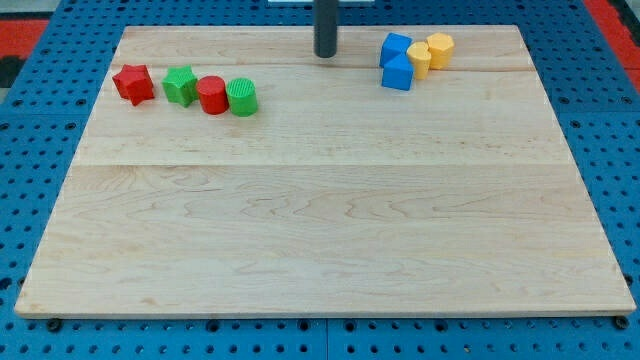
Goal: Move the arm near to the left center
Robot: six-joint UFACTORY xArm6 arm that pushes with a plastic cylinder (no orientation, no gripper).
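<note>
My tip [326, 54] rests on the wooden board near the view's top centre. To its left lies a row of blocks: a red star [133, 84], a green star [180, 85], a red cylinder [212, 95] and a green cylinder [242, 97]. To its right is a tight cluster: two blue blocks [396, 48] [398, 73] and two yellow blocks [420, 59] [440, 48]. The tip touches no block; the green cylinder is the nearest on the left, the blue blocks the nearest on the right.
The wooden board [320, 230] lies on a blue perforated base [40, 120]. A red patch [25, 25] shows at the view's top left corner and another at the top right.
</note>
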